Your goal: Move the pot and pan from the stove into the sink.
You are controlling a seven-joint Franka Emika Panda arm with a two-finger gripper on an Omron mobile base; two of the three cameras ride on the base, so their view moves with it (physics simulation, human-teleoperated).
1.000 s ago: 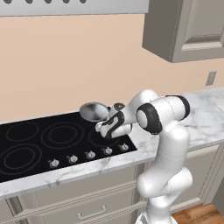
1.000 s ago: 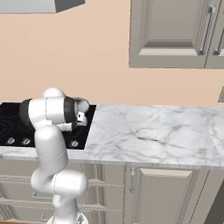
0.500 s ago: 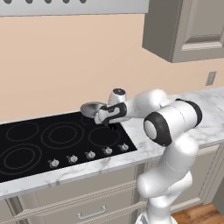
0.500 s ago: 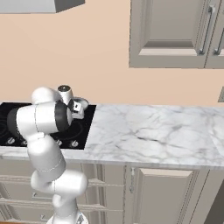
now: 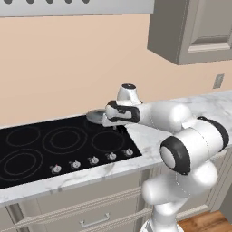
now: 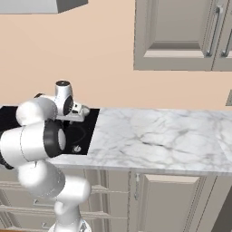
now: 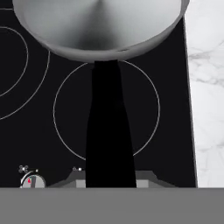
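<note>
A flat black stove [image 5: 63, 145] is sitting in a white marble counter [image 6: 154, 136], its ring burners to the left and a row of silver knobs [image 5: 93, 160] along its front edge. Near the stove's back right corner, a shallow grey pan [image 5: 96, 116] is hanging in the air above the glass rather than resting on a burner. Its long black handle [image 7: 109, 131] is running straight back into the gripper [image 5: 118, 123], whose jaws are standing nearly closed, pinching that handle, so the pan is being carried by its far end and judged to be lifted clear for travel. In the hand view the bowl is hovering over the right rear ring, with marble beginning just to the right. The white arm [image 5: 181, 131] is reaching in from the right. The pot and sink cannot be seen here.
</note>
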